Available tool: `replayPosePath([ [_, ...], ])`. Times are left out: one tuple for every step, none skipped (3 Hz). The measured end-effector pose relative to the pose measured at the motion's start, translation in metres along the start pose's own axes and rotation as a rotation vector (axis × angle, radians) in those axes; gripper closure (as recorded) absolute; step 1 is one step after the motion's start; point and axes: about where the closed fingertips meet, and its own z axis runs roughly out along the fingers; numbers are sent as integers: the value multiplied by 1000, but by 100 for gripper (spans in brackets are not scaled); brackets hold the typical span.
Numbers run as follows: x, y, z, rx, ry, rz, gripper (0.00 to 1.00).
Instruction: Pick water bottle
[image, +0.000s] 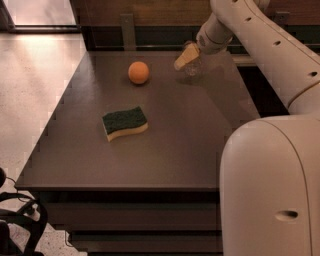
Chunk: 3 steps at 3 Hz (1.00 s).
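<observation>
The water bottle is a small clear plastic bottle standing upright near the far edge of the dark table. My gripper is at the bottle's top left, its tan tip overlapping the bottle's upper part. The white arm reaches to it from the right. The bottle's top is partly hidden behind the gripper.
An orange ball lies on the table left of the bottle. A green and yellow sponge lies nearer the middle. My white arm body fills the lower right. A wall with a rail runs behind the table.
</observation>
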Motion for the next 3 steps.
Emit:
replayPosePath([
  [8, 3, 11, -2, 9, 3, 0],
  [7, 10, 19, -39, -7, -4, 13],
  [7, 12, 23, -44, -3, -6, 44],
])
